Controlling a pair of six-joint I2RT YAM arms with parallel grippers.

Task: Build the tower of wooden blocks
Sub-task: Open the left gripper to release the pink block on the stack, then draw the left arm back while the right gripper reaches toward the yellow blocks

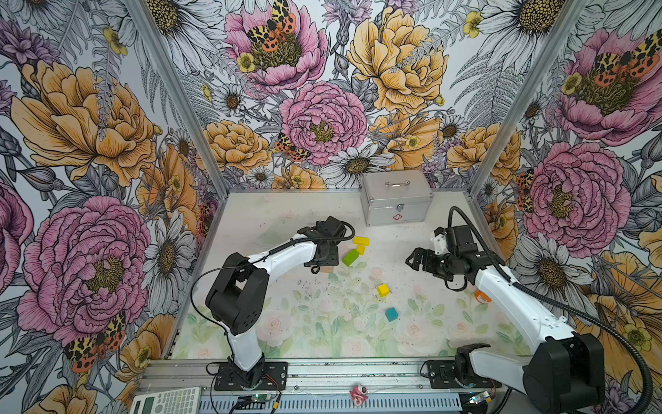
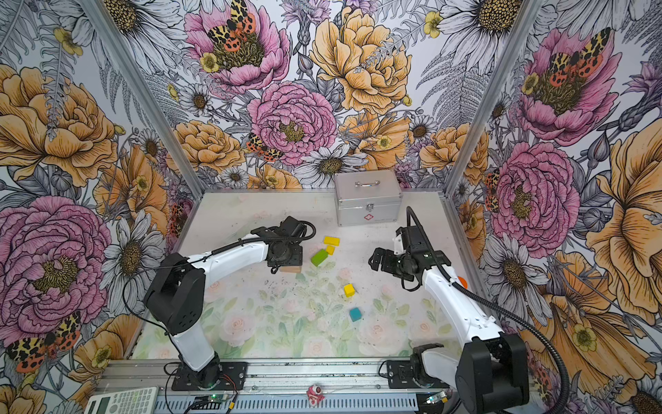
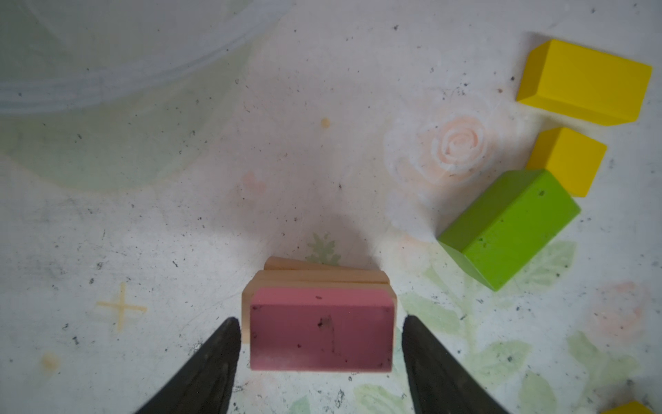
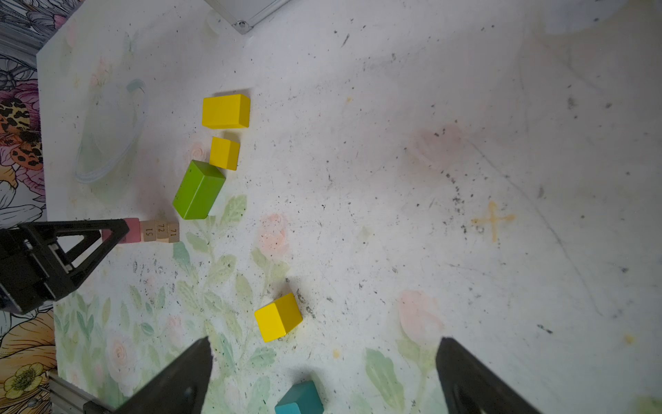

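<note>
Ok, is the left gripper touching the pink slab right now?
Apart. The left wrist view shows the left gripper with jaws open either side of the pink slab, a thin gap visible beside each finger.

Pink slab (image 3: 318,328) tops 3 tan bars (image 4: 161,231); green bar (image 3: 508,225) lies near.

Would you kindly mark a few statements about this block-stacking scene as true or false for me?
1. The pink slab lies on the tan bars. True.
2. The left claw is shut on the pink slab. False: its fingers stand clear of the slab on both sides.
3. The teal cube sits on the pink slab. False: it lies alone on the table.
4. The right claw is open and empty. True.
5. The green bar lies on the table. True.
</note>
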